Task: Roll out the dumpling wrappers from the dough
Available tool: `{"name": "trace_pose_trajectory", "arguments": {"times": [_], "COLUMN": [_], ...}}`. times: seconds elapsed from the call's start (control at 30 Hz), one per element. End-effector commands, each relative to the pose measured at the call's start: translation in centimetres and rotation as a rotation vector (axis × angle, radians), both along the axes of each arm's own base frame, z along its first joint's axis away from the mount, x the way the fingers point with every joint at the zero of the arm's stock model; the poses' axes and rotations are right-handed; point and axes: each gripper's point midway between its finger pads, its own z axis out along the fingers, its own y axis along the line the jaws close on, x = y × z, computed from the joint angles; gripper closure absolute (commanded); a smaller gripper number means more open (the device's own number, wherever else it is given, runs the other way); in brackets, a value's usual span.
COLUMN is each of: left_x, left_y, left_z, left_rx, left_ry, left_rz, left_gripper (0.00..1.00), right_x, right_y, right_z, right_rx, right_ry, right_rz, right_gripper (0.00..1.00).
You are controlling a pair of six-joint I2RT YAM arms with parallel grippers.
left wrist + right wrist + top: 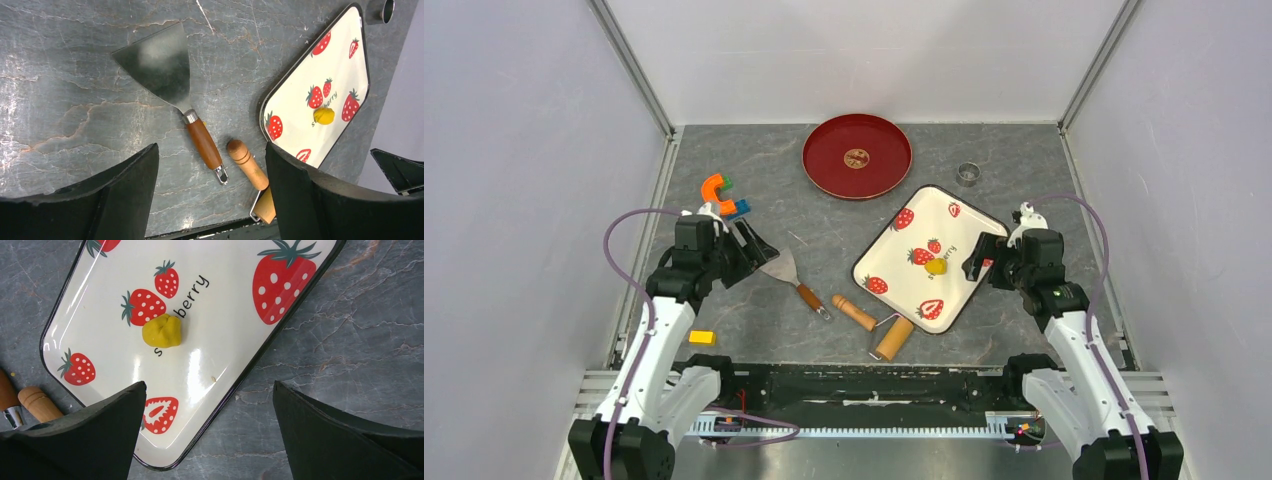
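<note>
A small lump of yellow dough [935, 266] sits near the middle of the strawberry-print tray [894, 262]. It also shows in the left wrist view [324, 116] and the right wrist view [162, 331]. No flat round wrapper is in view. A wooden roller [879, 325] lies on the table by the tray's near-left corner. My left gripper [746, 248] is open and empty above the spatula [789, 275]. My right gripper [977, 258] is open and empty, hovering over the tray's right edge, right of the dough.
A red plate [884, 140] stands at the back centre. A metal ring cutter [967, 174] sits back right. An orange curved toy [716, 186] with a blue piece lies at the left, and a yellow block [702, 337] near the front left edge.
</note>
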Motion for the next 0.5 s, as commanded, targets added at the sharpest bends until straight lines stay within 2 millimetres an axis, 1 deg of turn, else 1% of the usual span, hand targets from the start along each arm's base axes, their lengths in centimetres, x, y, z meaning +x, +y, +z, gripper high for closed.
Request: {"name": "trace_pose_trajectory", "arguments": {"times": [0.0,0.1,0.17,0.27,0.33,0.47], "left_x": [0.5,0.8,1.2,1.9,2.5,3.3], "left_y": [0.5,-0.2,-0.7,-1.6,-2.2,-3.5], "left_z": [0.8,0.9,0.7,0.5,-0.1,-2.4], "left_rx": [0.02,0.027,0.018,-0.016,-0.042,-0.097], "left_ry": [-0.024,-0.021,-0.006,0.019,0.045,0.143], "left_rz": [0.015,-0.068,-0.094,-0.138,-0.159,-0.185], "left_gripper": [0.17,0.16,0.16,0.16,0.17,0.19], "right_x": [0.3,0.4,0.5,0.9,1.0,1.1], "right_y": [-0.2,-0.4,-0.3,0.2,0.8,2.1], "right_z": [1.9,1.8,1.7,1.6,1.5,1.0], "right_rx": [0.004,0.001,0.001,0.019,0.034,0.076], "right_ry": [-0.05,-0.047,-0.046,-0.041,-0.029,-0.01], "right_rz": [-0.026,-0.034,-0.035,-0.008,0.021,0.089], "right_gripper": [0.02,0.02,0.02,0.02,0.02,0.02]}}
